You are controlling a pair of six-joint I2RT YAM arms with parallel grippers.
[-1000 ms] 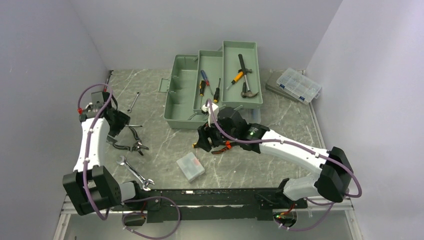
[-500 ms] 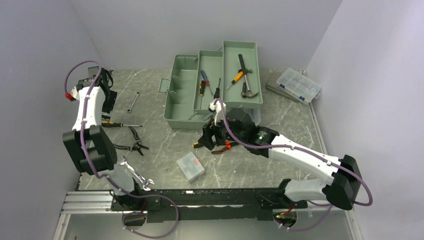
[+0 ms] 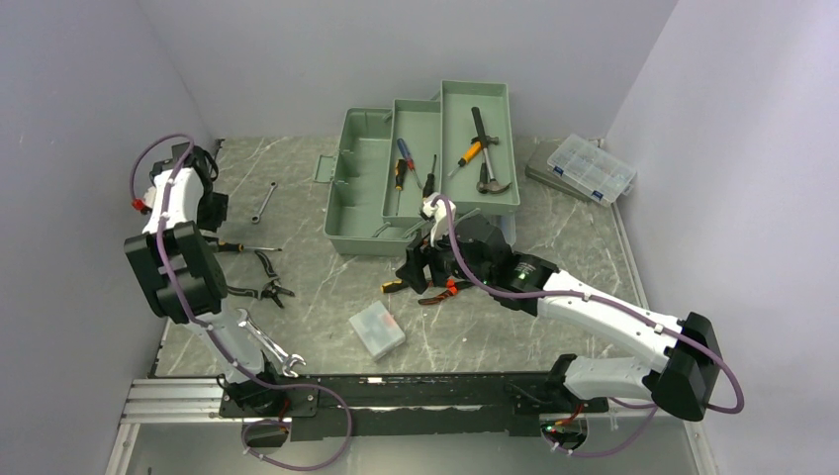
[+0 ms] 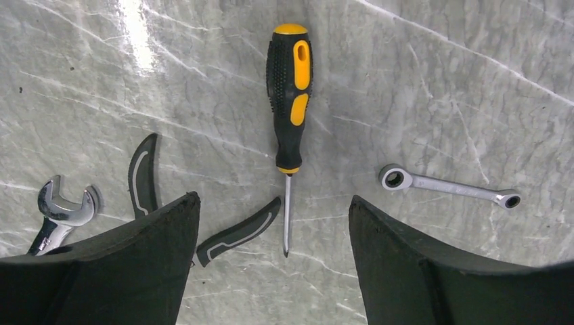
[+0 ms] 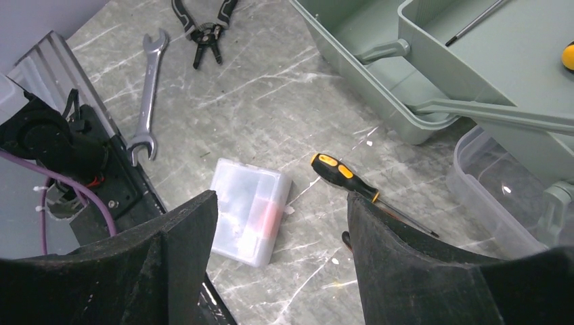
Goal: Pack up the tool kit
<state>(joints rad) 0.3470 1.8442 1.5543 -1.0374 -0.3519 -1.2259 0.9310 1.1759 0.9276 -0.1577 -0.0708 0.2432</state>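
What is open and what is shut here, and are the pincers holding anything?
tool kit: open, trays folded out.
flat organizer: lid shut.
small clear case: shut.
pliers: handles spread.
left pincer: open, empty, over a screwdriver.
right pincer: open, empty.
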